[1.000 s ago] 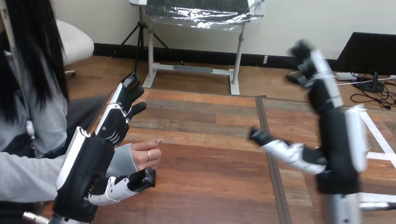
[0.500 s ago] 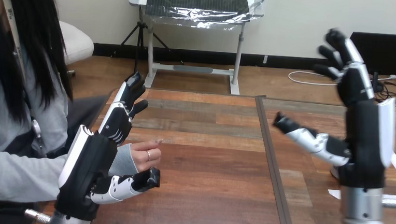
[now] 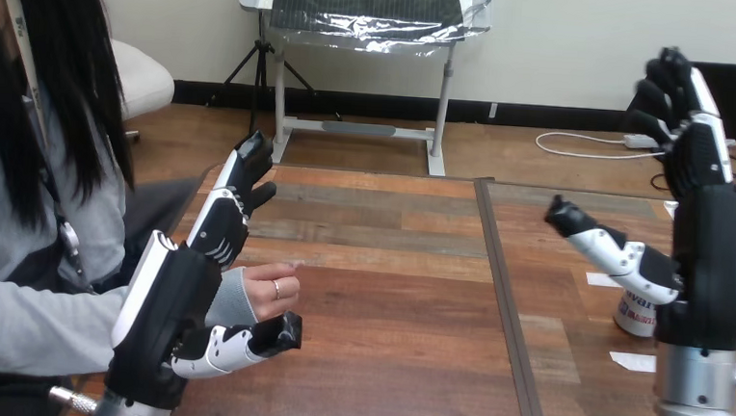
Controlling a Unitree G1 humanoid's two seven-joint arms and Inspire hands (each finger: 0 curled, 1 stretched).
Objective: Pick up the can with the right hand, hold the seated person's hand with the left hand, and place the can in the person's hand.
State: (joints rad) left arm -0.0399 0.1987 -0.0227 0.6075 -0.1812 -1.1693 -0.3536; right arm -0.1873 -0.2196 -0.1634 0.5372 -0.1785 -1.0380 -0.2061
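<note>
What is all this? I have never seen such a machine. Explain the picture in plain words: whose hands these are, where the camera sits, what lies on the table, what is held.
The picture comes from a camera on a humanoid robot's head, looking down across a wooden table. The two black-and-white machine hands are the robot's own.

Its left hand has straight fingers. The person's hand lies between those fingers and the thumb, but that is not a grip.

Its right hand is raised, open and holding nothing.

Behind it a white can stands on the table, partly hidden. Nothing is held yet.
</note>
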